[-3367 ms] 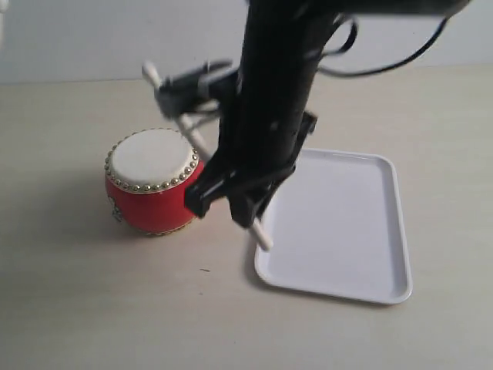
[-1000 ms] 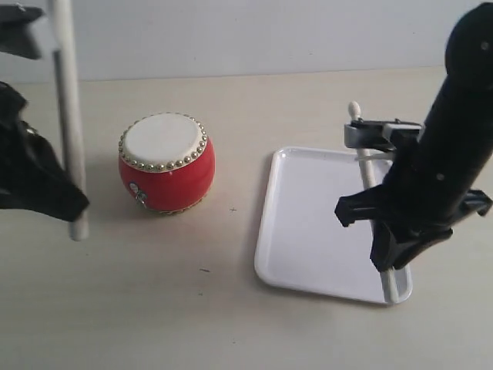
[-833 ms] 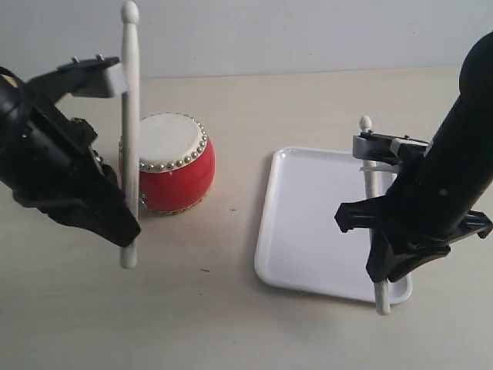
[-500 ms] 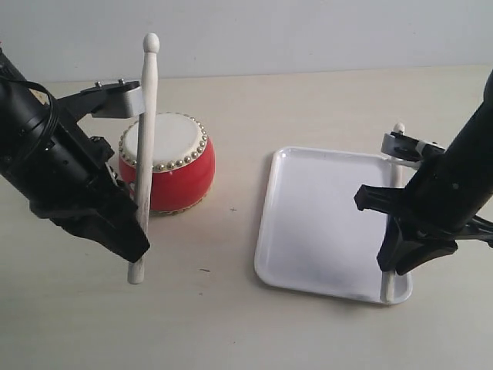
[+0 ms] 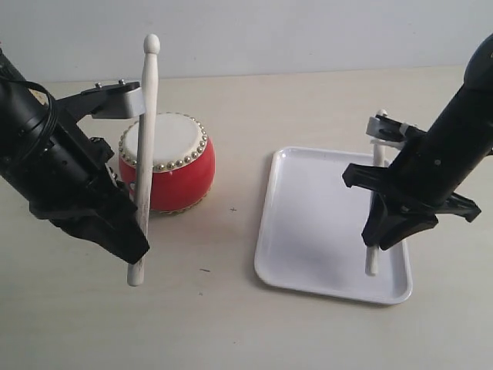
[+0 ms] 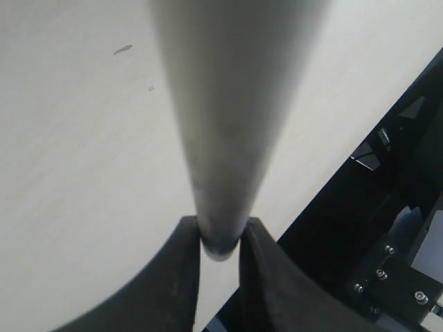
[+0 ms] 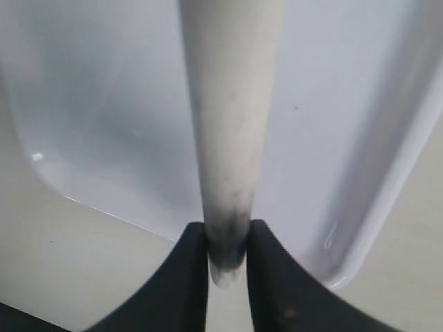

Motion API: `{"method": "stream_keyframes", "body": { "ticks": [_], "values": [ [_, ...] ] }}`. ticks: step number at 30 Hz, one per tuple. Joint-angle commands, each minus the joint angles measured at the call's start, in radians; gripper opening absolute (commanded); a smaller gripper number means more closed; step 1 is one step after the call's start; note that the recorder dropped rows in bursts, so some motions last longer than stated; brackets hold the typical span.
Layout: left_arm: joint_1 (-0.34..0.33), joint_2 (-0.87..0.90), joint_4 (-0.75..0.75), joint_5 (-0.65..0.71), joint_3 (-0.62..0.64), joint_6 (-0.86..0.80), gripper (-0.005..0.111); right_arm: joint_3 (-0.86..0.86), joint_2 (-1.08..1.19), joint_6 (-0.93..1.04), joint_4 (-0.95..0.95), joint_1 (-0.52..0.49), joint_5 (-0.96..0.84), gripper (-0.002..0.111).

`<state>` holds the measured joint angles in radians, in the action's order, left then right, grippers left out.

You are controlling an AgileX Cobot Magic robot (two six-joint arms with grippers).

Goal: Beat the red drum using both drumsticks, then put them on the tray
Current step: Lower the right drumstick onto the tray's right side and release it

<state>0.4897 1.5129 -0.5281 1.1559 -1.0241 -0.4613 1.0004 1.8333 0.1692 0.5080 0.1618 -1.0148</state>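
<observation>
The red drum [image 5: 179, 174] with its cream skin stands left of the middle. My left gripper [image 5: 136, 248] [image 6: 220, 235] is shut on one drumstick [image 5: 145, 131] [image 6: 228, 104] near its lower end. That stick stands nearly upright and crosses in front of the drum's left side. The white tray [image 5: 308, 223] [image 7: 104, 104] lies to the right. Over its right half my right gripper [image 5: 377, 240] [image 7: 227, 238] is shut on the other drumstick [image 5: 377, 166] [image 7: 232, 104], also steep. Its lower end [image 5: 372, 270] is near the tray floor; contact cannot be told.
The pale tabletop [image 5: 231, 308] runs to a light wall at the back. The two black arms [image 5: 54, 177] [image 5: 447, 154] rise at the left and right edges. A strip of table separates drum and tray.
The right arm has shifted left and back, bringing its drumstick from the tray's right rim to over the tray's right half. The left arm and its stick hold still since half a second ago.
</observation>
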Motion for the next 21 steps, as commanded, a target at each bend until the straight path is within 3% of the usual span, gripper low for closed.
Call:
{"method": "stream_keyframes", "body": {
  "ticks": [1,21],
  "values": [
    [-0.002,-0.006,-0.008,0.007,0.006,-0.007,0.0,0.03,0.0,-0.001,-0.03,-0.006,-0.014,0.0],
    [-0.002,-0.004,-0.007,0.009,0.006,-0.009,0.0,0.03,0.09,-0.092,-0.083,-0.006,0.0,0.0]
  ]
}}
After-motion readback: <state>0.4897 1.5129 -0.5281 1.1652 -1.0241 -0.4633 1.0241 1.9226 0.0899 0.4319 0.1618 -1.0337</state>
